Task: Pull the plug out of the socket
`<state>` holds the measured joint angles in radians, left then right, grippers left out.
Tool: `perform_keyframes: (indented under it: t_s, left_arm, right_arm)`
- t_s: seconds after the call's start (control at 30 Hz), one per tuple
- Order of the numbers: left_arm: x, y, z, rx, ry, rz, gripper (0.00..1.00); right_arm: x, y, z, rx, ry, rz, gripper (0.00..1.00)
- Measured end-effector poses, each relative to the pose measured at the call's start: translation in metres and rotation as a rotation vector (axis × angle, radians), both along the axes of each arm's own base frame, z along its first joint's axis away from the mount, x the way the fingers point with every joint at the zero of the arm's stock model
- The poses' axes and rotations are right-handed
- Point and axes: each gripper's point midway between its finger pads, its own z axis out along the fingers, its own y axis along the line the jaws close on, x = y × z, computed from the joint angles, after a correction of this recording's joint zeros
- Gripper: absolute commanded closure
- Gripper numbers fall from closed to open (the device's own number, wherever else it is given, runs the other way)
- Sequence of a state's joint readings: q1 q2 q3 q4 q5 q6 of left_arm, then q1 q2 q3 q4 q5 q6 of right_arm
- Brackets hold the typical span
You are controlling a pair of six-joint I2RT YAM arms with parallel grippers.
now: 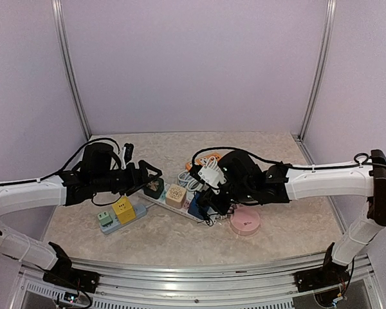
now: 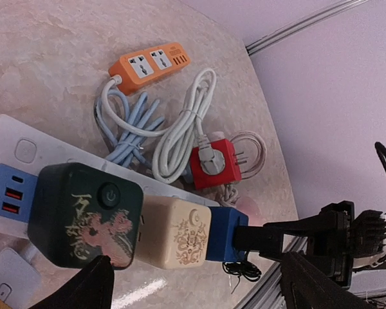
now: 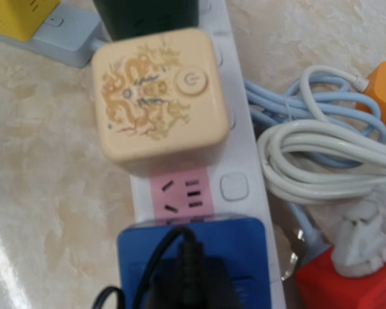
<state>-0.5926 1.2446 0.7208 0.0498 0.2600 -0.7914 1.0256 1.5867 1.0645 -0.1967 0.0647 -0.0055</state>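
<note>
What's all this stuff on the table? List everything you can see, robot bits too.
white power strip: 1, white, mid-table
dark green cube: 1, plugged into that strip
cream cube: 1, next to it on the same strip
blue cube: 1, next along the strip
black plug: 1, in the blue cube
orange power strip: 1, towards the back
red cube: 1, by the cables, holding a white plug
light blue cable: 1 coil, behind the white strip
white cable: 1 coil, beside it
pink disc: 1, near the right arm
yellow cube: 1, on the pale blue strip, left
green cube: 1, same strip
left hand: 1, black, open, near the dark green cube
right hand: 1, black, closed on the black plug
</note>
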Motion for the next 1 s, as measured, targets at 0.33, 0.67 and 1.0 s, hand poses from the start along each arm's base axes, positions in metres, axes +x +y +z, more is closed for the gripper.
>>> perform_keyframes:
  t_s: [0.33, 0.67, 1.0]
  left_arm:
    - [-0.038, -0.062, -0.006, -0.106, 0.053, -0.087, 0.35]
    - [-0.059, -0.097, -0.052, -0.084, 0.185, -0.166, 0.38]
    - [-0.064, -0.106, -0.078, -0.076, 0.256, -0.174, 0.43]
  right_arm:
    - [0.003, 0.006, -0.001, 0.009, 0.009, -0.009, 1.0]
    - [0.004, 0.007, -0.001, 0.012, 0.013, -0.017, 1.0]
    - [0.004, 0.007, -0.001, 0.013, 0.015, -0.018, 1.0]
